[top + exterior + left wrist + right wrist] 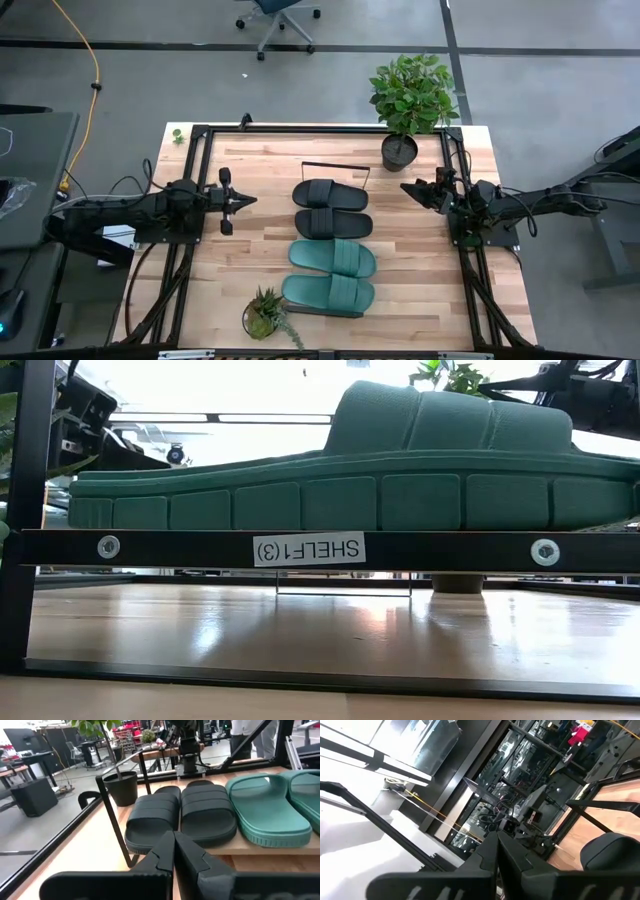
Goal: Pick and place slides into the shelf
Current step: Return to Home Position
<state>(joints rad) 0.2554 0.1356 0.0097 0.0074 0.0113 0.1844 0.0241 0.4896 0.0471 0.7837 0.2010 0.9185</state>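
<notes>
We are looking down on the wooden bench, which is filling the middle of the high view. Along its centre the shelf is running from the upper middle of that frame to the lower middle. All four slides are lying on it in a row, each one crosswise to the board. The two black slides are sitting in the upper half, side by side. The two teal slides are sitting below them in the lower half. In the low view the nearest teal slide is stretching across the frame above the shelf's black rail, which is carrying a white label.

A potted plant is standing at the bench's upper right corner. A small succulent is sitting at the lower edge, just left of the shelf's end.

The left pincer is hovering left of centre, pointing toward the black slides and apart from them. Its fingers are pressing together on nothing. The right pincer is hovering right of centre below the plant's pot, likewise closed and empty.
</notes>
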